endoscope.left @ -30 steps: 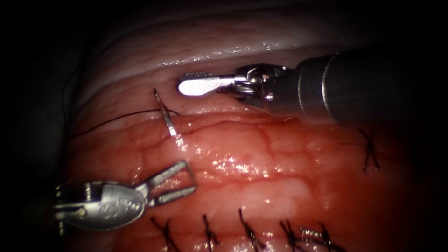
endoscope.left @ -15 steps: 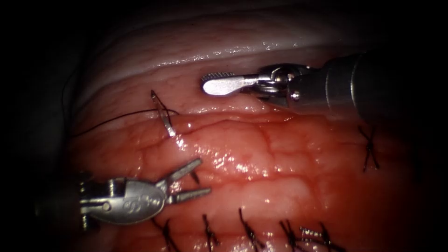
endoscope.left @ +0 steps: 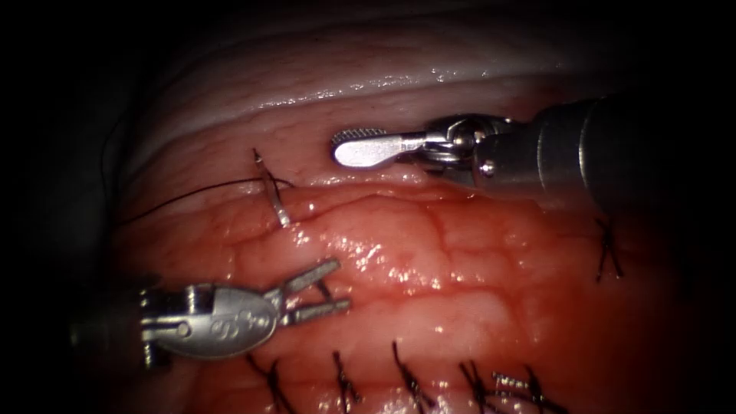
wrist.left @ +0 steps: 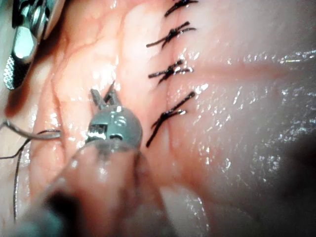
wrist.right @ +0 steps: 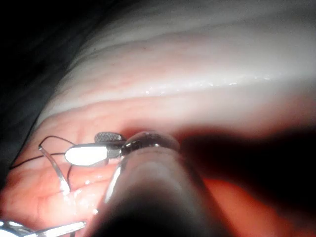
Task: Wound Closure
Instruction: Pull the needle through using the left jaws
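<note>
The curved needle stands in the tissue, its tail end up and its lower part buried, with neither tool holding it. Dark thread trails from it to the left. My left tool lies below the needle, jaws open and holding nothing, and a short dark point sits between them at the tissue surface. My right tool hovers to the upper right of the needle, jaws open and holding nothing. The left wrist view shows the left tool beside the needle. The right wrist view shows the right tool near the needle.
A row of several finished dark stitches runs along the bottom, and one more stitch sits at the right. Red fluid wets the tissue. A pale ridge of tissue rises behind the right tool. The stitches lie beside the left tool.
My left tool has moved right, under the needle, and its jaws have narrowed a little. My right tool has drawn back to the right. The needle has stayed in the tissue.
</note>
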